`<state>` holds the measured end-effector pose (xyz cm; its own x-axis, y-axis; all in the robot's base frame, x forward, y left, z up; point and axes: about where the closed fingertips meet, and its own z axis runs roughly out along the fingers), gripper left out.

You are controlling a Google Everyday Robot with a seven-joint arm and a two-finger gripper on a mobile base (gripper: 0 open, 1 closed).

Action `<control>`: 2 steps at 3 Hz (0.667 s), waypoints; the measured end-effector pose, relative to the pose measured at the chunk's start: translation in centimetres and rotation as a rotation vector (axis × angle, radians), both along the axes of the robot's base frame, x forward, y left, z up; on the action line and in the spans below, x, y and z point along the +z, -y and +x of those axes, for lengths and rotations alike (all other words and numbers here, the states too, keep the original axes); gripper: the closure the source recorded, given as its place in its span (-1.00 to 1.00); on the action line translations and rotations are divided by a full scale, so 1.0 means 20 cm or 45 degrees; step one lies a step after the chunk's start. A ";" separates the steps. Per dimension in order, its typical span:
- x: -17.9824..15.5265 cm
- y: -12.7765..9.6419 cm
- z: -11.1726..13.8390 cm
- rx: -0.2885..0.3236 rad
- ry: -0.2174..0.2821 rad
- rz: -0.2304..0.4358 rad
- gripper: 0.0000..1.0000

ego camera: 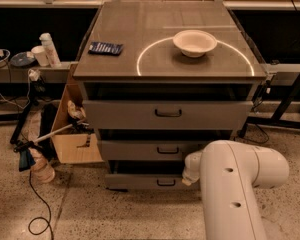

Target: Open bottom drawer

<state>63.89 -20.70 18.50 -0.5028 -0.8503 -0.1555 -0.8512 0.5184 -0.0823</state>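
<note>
Jaws low beside bottom drawer (140, 181) front, right of handle (166, 182); grip state unreadable

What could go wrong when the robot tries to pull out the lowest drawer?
1. The gripper is at the right end of the bottom drawer, beside its small black handle and not on it. It might miss the handle or slip off.
2. The middle drawer's handle is just above, so the robot could catch the wrong one.
3. A hard tug might shake the cabinet and slide the bowl on top.
</note>
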 end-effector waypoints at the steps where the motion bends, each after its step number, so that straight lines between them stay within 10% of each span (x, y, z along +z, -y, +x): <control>1: 0.00 0.02 -0.03 -0.008 -0.005 -0.008 1.00; 2: 0.01 0.07 -0.08 -0.021 -0.015 -0.024 1.00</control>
